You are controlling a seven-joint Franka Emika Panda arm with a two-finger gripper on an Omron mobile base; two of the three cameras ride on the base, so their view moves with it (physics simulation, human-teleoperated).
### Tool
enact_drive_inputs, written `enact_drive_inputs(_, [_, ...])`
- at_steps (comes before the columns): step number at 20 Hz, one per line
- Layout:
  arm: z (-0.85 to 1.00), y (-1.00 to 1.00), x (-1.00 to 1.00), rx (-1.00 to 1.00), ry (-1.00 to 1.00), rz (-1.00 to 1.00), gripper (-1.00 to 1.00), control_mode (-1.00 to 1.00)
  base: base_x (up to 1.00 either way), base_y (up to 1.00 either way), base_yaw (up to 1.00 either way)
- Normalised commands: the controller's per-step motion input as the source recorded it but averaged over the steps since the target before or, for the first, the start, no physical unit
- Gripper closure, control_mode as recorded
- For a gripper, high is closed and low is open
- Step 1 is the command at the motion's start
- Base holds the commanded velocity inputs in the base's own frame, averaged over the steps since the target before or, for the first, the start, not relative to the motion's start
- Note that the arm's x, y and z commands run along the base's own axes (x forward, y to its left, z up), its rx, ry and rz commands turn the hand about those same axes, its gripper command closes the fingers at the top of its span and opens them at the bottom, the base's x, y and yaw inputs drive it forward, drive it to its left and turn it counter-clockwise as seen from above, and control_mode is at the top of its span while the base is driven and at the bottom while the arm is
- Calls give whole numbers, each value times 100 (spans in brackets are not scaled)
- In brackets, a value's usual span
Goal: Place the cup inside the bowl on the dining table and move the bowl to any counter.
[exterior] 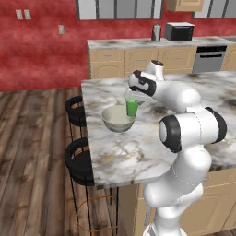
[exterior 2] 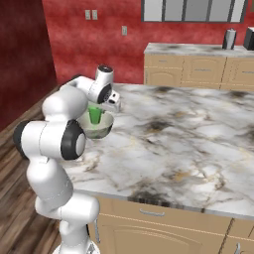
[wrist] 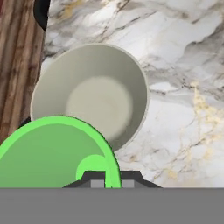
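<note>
The bright green cup (exterior: 132, 108) hangs in my gripper (exterior: 133, 99), which is shut on its rim, just above the far right edge of the bowl (exterior: 118, 119). The grey-beige bowl sits on the marble dining table (exterior: 138, 147) near its left edge. From the right base view the cup (exterior 2: 95, 115) sits over the bowl (exterior 2: 97, 127) beneath the hand. In the hand view the cup (wrist: 52, 153) fills the lower left, its rim between the finger tips (wrist: 97, 177), and the bowl (wrist: 94, 94) with nothing in it lies below and beyond it.
Two black round stools (exterior: 79, 159) stand along the table's left side over the wood floor. The counter (exterior: 156, 44) with light wood drawers runs along the red back wall, carrying a metal canister (exterior: 156, 32) and a black toaster oven (exterior: 179, 31).
</note>
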Motion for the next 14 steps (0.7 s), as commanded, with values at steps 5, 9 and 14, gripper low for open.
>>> enact_drive_inputs(5, [0,8,63,0,9,0,100,-100,0,0,0])
enact_drive_inputs(9, [0,20,55,0,7,0,100,-100,0,0,0])
enact_drive_inputs(14, [0,18,50,-1,7,0,100,-100,0,0,0])
